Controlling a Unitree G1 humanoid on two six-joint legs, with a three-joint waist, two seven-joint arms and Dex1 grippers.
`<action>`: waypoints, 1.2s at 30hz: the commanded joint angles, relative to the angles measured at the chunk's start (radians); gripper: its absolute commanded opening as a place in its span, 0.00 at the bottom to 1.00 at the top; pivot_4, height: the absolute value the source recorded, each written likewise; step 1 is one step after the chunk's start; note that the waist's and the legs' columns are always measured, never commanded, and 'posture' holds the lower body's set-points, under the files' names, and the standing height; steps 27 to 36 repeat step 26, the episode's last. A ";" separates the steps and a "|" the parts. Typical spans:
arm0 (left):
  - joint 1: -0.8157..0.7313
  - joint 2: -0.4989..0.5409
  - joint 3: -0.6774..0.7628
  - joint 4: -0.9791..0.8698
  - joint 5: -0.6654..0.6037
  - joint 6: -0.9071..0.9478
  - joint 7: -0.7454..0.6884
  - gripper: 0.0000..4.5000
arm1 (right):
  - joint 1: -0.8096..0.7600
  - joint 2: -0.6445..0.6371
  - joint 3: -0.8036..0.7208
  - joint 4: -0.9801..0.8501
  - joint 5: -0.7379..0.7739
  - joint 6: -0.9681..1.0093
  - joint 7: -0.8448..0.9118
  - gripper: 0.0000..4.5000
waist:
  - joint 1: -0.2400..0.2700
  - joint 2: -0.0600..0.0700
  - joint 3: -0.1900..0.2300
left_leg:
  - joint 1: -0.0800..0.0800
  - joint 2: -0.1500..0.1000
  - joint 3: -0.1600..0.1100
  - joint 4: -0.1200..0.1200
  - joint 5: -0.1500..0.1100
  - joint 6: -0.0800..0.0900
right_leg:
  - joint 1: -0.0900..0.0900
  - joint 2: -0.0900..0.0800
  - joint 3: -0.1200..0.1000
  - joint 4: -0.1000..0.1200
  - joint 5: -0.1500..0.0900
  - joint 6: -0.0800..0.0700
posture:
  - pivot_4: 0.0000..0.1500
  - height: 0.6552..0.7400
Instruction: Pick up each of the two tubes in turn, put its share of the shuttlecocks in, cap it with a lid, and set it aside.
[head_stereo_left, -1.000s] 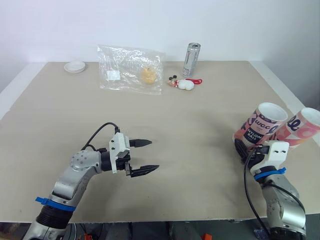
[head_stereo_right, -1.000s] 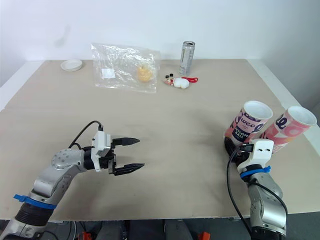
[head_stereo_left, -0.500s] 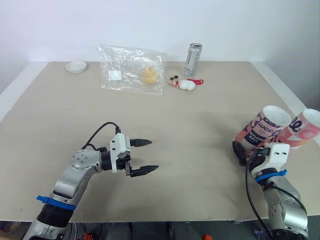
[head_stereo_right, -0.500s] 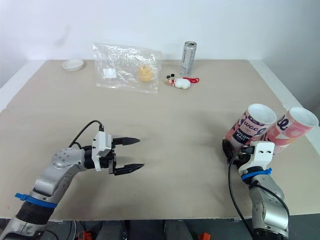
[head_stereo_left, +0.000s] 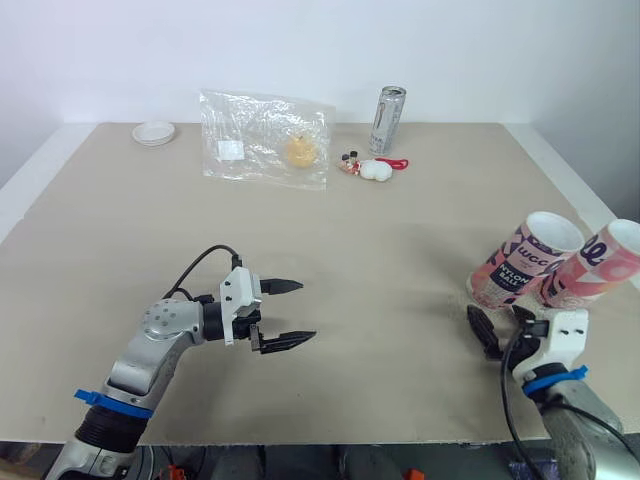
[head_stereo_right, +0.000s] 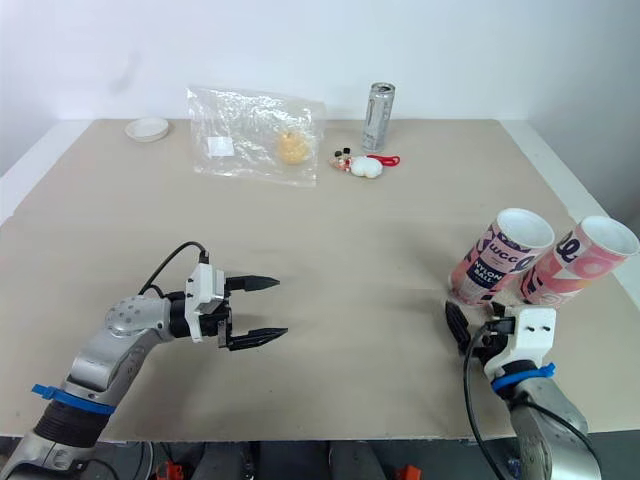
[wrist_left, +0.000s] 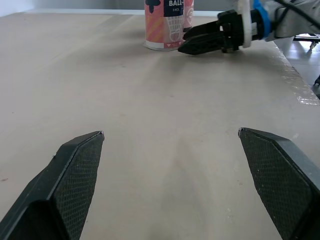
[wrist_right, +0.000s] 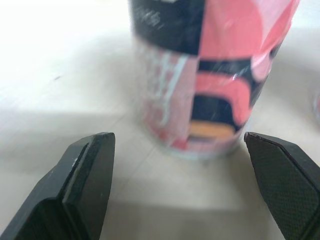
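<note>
The beige tabletop (head_stereo_left: 400, 260) was overlooked downward by both head eyes. The pink printed cardboard tube (wrist_right: 210, 75) at their right edge was faced closely by the right wrist camera, distantly by the left.

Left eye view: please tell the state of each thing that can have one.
left tube, upright, uncapped
right tube, upright, uncapped
left gripper, fingers open, empty
right gripper, fingers open, empty, before the left tube
can, upright
plastic bag, lying flat

tube (head_stereo_left: 522, 262): pink, black, white patches | other tube (head_stereo_left: 597, 268): pink, white | counter (head_stereo_left: 400, 250): tan | can (head_stereo_left: 386, 119): silver | dish (head_stereo_left: 154, 132): white | bag (head_stereo_left: 262, 135): see-through | toy (head_stereo_left: 375, 170): white, red string
</note>
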 joint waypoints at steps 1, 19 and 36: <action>-0.022 -0.004 0.006 0.012 -0.001 -0.024 -0.012 1.00 | 0.076 -0.021 -0.026 -0.099 0.020 -0.006 0.045 0.98 | 0.001 0.000 0.000 | 0.000 0.000 0.000 0.000 0.000 0.000 | 0.000 0.000 0.000 0.000 0.000 0.000 | 1.00 1.00; 0.051 0.054 0.098 0.022 0.052 -0.020 0.113 1.00 | -0.333 -0.217 0.325 0.155 0.024 -0.253 0.753 0.98 | -0.004 -0.004 0.002 | 0.002 0.000 0.001 0.001 0.000 0.000 | 0.000 0.000 0.000 0.000 0.003 -0.001 | 1.00 1.00; 0.099 0.102 0.170 0.018 0.069 -0.043 0.168 1.00 | -0.544 -0.205 0.407 0.417 -0.009 -0.325 0.919 0.98 | 0.001 -0.004 0.003 | -0.001 -0.001 0.000 0.000 -0.001 -0.001 | -0.001 0.000 -0.001 -0.001 0.002 0.005 | 1.00 1.00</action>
